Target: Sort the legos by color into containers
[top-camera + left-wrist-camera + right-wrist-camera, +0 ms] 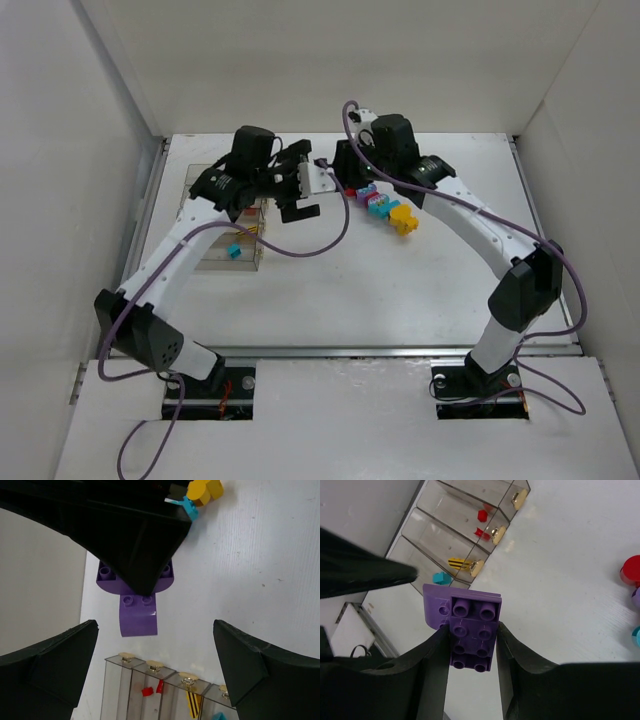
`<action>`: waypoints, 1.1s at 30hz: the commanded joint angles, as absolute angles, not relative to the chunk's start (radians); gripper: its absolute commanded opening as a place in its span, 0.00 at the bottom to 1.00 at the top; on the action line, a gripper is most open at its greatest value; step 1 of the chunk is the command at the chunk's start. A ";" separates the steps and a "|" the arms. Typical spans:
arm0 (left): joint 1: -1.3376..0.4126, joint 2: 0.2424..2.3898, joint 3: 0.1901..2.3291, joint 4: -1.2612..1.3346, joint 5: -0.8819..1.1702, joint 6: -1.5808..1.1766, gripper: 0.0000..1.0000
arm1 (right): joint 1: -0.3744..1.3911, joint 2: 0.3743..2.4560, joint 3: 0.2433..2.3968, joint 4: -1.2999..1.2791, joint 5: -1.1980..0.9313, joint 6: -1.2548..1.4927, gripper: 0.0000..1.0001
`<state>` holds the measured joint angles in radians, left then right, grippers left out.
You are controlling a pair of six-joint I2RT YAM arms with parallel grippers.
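Observation:
My right gripper [472,630] is shut on a purple lego [471,632], held in the air with its studs toward the camera. It shows from the left wrist view [138,611] under the right gripper's black body. My left gripper [155,647] is open and empty, just beside the right gripper [338,168] and to the right of the containers [165,690]. The four clear joined bins [225,235] hold red pieces [147,691], a yellow striped piece [193,700] and a cyan piece [233,251]. The end bin looks empty. Loose legos lie in a cluster [385,207].
The loose cluster holds a red [350,192], a purple [366,190], a cyan [378,207] and a yellow lego [403,221], right of the grippers. White walls enclose the table on three sides. The left gripper's finger [360,572] is close to the held lego.

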<state>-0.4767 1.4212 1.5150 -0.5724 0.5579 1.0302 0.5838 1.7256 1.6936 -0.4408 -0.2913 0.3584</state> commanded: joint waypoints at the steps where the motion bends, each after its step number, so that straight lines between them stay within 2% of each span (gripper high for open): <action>1: -0.494 1.465 1.557 -0.558 0.537 1.026 0.99 | 0.591 1.675 1.667 -0.351 -0.351 0.341 0.00; 5: -0.503 1.494 1.557 -0.545 0.514 1.045 0.99 | 0.591 1.666 1.657 -0.324 -0.377 0.341 0.00; 7: -0.503 1.523 1.578 -0.535 0.505 1.031 0.95 | 0.591 1.675 1.667 -0.324 -0.387 0.341 0.00; 8: -0.503 1.523 1.578 -0.535 0.505 1.031 0.86 | 0.591 1.675 1.667 -0.333 -0.397 0.341 0.00; 11: -0.503 1.546 1.589 -0.523 0.485 1.031 0.68 | 0.591 1.686 1.667 -0.324 -0.432 0.341 0.00; 12: -0.503 1.546 1.589 -0.512 0.485 1.031 0.57 | 0.591 1.696 1.678 -0.315 -0.448 0.341 0.00; 13: -0.503 1.546 1.589 -0.512 0.485 1.020 0.51 | 0.591 1.697 1.678 -0.314 -0.448 0.341 0.00; 15: -0.503 1.555 1.598 -0.500 0.473 1.006 0.34 | 0.591 1.715 1.689 -0.314 -0.448 0.341 0.00; 16: -0.503 1.566 1.598 -0.500 0.453 0.990 0.23 | 0.591 1.715 1.689 -0.314 -0.457 0.341 0.00; 17: -0.503 1.566 1.611 -0.486 0.439 0.970 0.02 | 0.581 1.715 1.689 -0.314 -0.471 0.341 0.00; 23: -0.462 1.597 1.631 -0.466 0.388 0.887 0.00 | 0.514 1.743 1.698 -0.314 -0.463 0.380 0.00; 29: -0.359 1.657 1.640 -0.529 0.354 0.833 0.00 | 0.371 1.753 1.698 -0.273 -0.416 0.433 0.00; 33: -0.310 1.692 1.658 -0.487 0.354 0.760 0.00 | 0.350 1.830 1.762 -0.282 -0.420 0.399 0.00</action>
<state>-0.3325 1.6863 1.6054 -0.5159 0.3603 0.8368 0.3382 1.7893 1.6939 -0.3305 -0.4133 0.4072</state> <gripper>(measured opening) 0.337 0.431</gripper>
